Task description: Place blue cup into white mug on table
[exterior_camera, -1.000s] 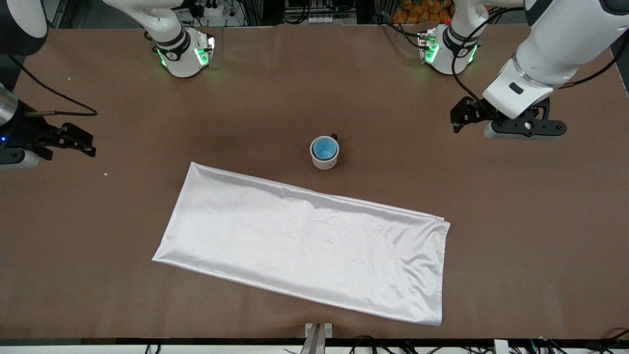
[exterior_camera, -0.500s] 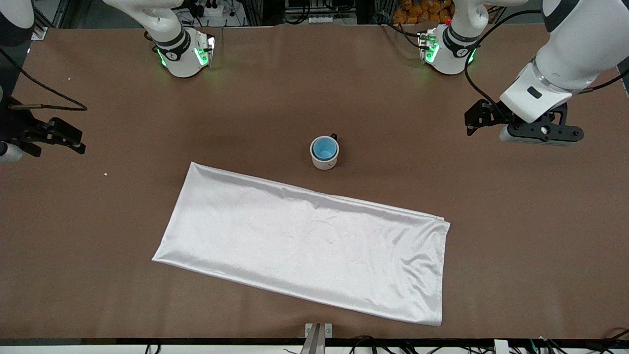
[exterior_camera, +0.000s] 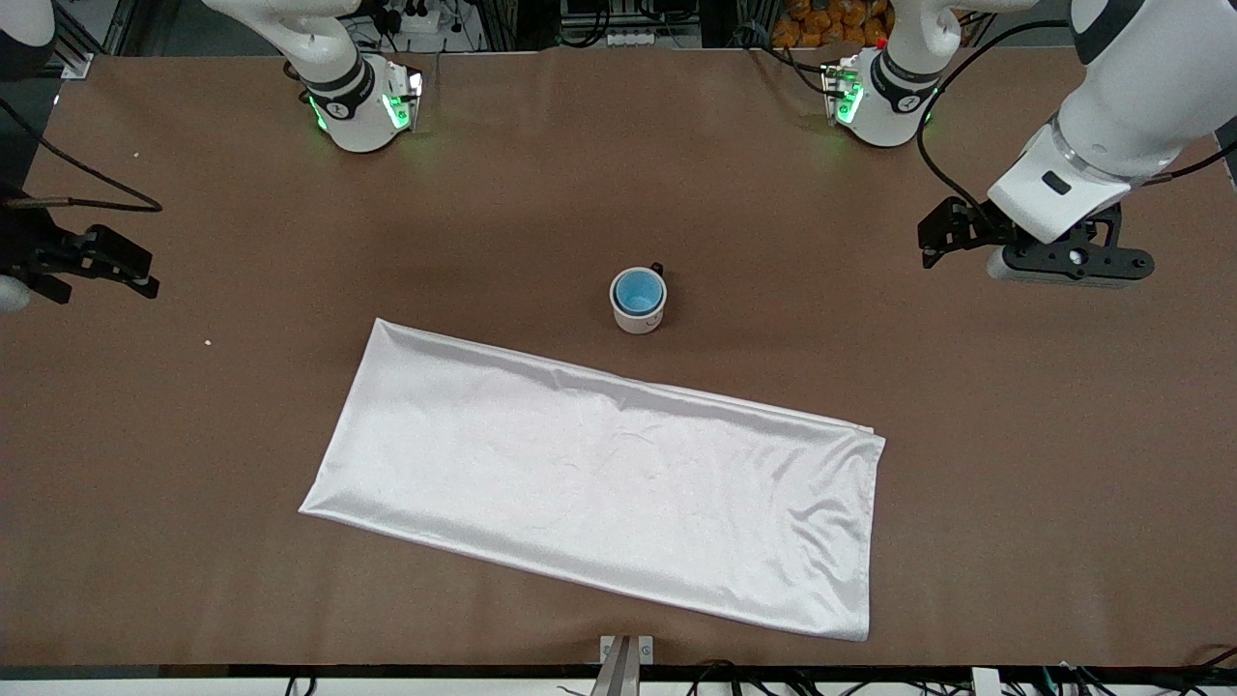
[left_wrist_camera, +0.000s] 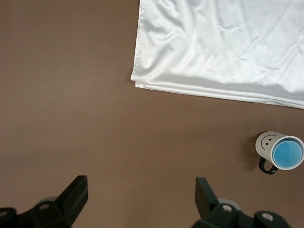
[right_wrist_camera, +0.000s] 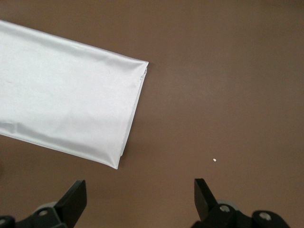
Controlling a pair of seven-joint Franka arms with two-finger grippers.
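the blue cup [exterior_camera: 639, 291] sits nested inside the white mug [exterior_camera: 639, 311] mid-counter [exterior_camera: 966, 464], so the job looks done. left tool [exterior_camera: 1039, 253] and right tool [exterior_camera: 82, 261] hang apart-fingered and empty over the counter's end edges, apparently parked clear.

One cup [exterior_camera: 639, 290], one mug [exterior_camera: 639, 315], one cloth [exterior_camera: 599, 474], one table [exterior_camera: 1015, 435], one white crumb [exterior_camera: 208, 341]; two arms, two grippers.

Both grippers [left_wrist_camera: 137, 194] [right_wrist_camera: 137, 194] open, raised
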